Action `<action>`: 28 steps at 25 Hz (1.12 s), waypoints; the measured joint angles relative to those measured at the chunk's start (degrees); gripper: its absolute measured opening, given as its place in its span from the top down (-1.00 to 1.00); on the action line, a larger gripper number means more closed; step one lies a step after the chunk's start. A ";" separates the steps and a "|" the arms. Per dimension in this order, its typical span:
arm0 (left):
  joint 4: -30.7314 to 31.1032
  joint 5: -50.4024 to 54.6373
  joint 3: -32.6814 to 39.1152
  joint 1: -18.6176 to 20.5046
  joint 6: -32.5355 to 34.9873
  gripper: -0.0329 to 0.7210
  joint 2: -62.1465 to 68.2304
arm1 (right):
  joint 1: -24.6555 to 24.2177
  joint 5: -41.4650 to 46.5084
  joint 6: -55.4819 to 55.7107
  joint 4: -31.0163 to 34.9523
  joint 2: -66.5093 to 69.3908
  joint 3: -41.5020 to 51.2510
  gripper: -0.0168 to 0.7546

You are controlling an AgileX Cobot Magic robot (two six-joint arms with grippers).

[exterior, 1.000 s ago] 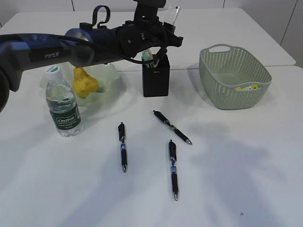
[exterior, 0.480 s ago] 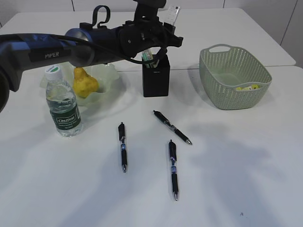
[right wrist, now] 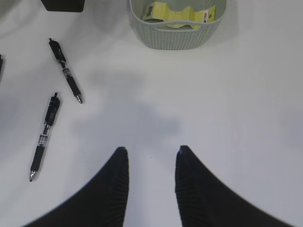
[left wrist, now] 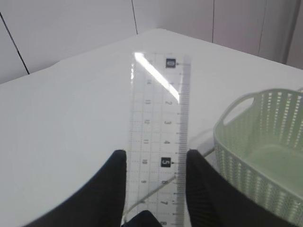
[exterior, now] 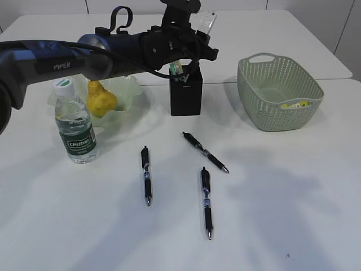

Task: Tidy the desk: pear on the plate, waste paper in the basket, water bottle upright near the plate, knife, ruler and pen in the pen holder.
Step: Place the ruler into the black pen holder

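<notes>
Desk tidying was well along, operator, though not finished. The yellow pear with its short dark stem (exterior: 101,99) sat in the translucent pale green plate with the wavy rim (exterior: 134,90). The small clear water bottle with the dark green label and white cap (exterior: 74,128) stood upright just beside that plate. The crumpled bright yellow waste paper with a white label (right wrist: 179,12) lay inside the sage green perforated basket (exterior: 277,90).

Your left gripper (left wrist: 155,158) had its fingers pinching the short transparent plastic ruler (left wrist: 159,120) by its long edges, holding it above the matte black square pen holder (exterior: 185,93). The ruler was not yet in the holder. Something green and white already stood inside the holder; you could not tell from these views whether it was the knife.

Three black pens were left on the white table (exterior: 282,197): one (exterior: 146,175) nearest the bottle, one (exterior: 205,151) lying slantwise in front of the holder, one (exterior: 206,201) closest to the camera.

Your right gripper (right wrist: 150,165) hovered over bare table with its fingers spread apart, holding nothing.
</notes>
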 joint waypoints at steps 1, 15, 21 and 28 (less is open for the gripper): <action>0.46 0.33 0.00 0.00 0.00 0.19 0.00 | 0.00 0.00 0.00 0.00 0.00 0.00 0.23; 2.79 3.69 0.00 0.20 0.00 0.19 0.00 | 0.00 -0.04 0.11 0.08 0.00 0.00 0.23; 3.81 4.31 0.00 0.46 0.00 0.19 0.00 | 0.00 -0.14 0.11 0.08 0.00 0.00 0.23; 4.32 5.16 0.00 0.90 0.00 0.19 0.00 | 0.00 -0.13 0.11 0.08 0.00 0.00 0.23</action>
